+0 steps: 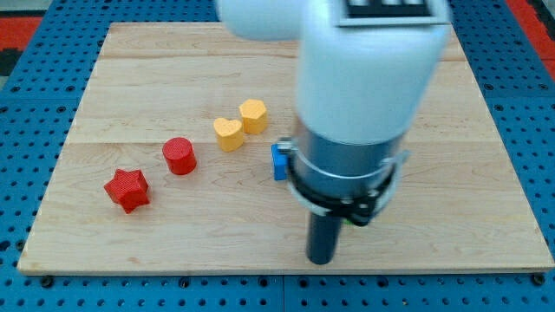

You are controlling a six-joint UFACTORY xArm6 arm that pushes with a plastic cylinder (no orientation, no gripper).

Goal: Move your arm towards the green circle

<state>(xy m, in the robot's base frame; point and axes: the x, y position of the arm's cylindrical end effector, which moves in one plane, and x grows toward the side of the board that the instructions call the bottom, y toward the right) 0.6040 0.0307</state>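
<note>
Counting the blocks: six showing on the pale wooden board (130, 78): two red, two yellow, one blue, and a sliver of a green one.
Red pair: one red star-shaped block (127, 189) at near left; one red round cylinder block (179, 156) just to its right and a little farther back, apart from it.
Yellow pair: one yellow heart-shaped block (228, 133) and one yellow block with a blunt, many-sided outline (253, 115), touching or nearly so, the second lying right of and beyond the first.
Blue one: single blue block (278, 161), only its left part showing, shape not clear, the rest hidden behind the arm.
Row: the four red and yellow blocks forming a slanting line from near left to far centre.
Green circle: only a small green patch showing just under the black ring clamp, right of the rod; the rest hidden behind the arm.
Arm: one bulky white and grey arm body (364, 95), upright, blurred, covering the board's centre right, with a black ring clamp at its lower end.
My tip (321, 260): end of the straight dark rod, down at the board near its front edge, right of and nearer than the blue block, well apart from the red and yellow blocks, touching none.
Jaws: none to report; only the plain rod.
Surround: blue pegboard table (35, 130) on all sides of the board.
</note>
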